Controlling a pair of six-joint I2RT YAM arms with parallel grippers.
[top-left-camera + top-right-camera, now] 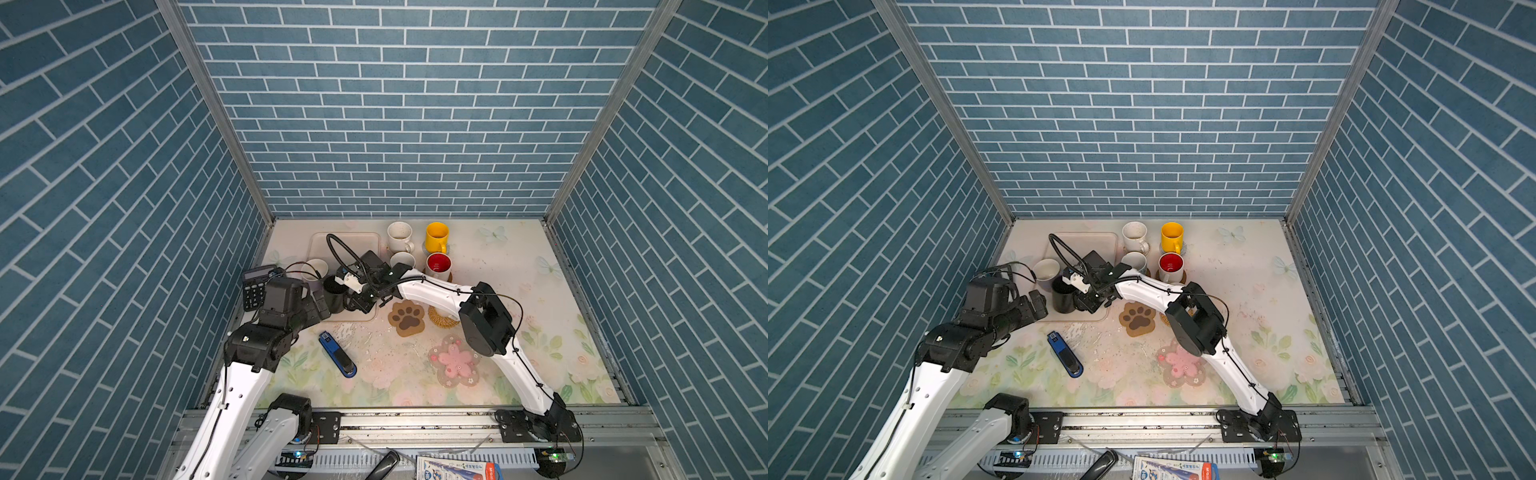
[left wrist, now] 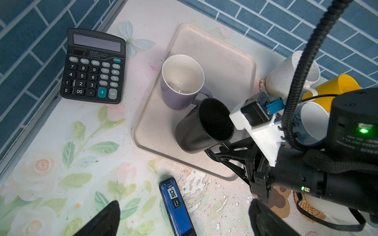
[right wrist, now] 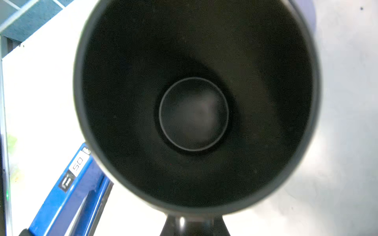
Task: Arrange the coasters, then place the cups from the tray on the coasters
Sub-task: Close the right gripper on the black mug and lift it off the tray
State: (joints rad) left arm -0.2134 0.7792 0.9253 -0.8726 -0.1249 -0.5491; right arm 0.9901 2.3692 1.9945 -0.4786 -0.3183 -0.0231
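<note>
The black cup [image 2: 204, 126] is at the near end of the beige tray [image 1: 357, 239], and my right gripper [image 2: 216, 153] is shut on its handle. Its dark inside fills the right wrist view [image 3: 194, 102]. A lavender cup [image 1: 314, 270] stands beside it on the tray. My left gripper [image 2: 184, 204] hovers open just left of the tray, holding nothing. Speckled white [image 1: 400, 236], yellow [image 1: 436, 237], light blue [image 1: 402, 259] and red-lined [image 1: 438, 266] cups stand right of the tray. Paw [image 1: 407, 318] and pink flower [image 1: 455, 360] coasters lie bare; a white cup stands on the rattan one.
A black calculator [image 1: 254, 286] lies against the left wall. A blue stapler-like case [image 1: 337, 354] lies on the flowered table in front of the tray. My right forearm [image 1: 432, 293] stretches over the rattan coaster. Blue brick walls close in three sides.
</note>
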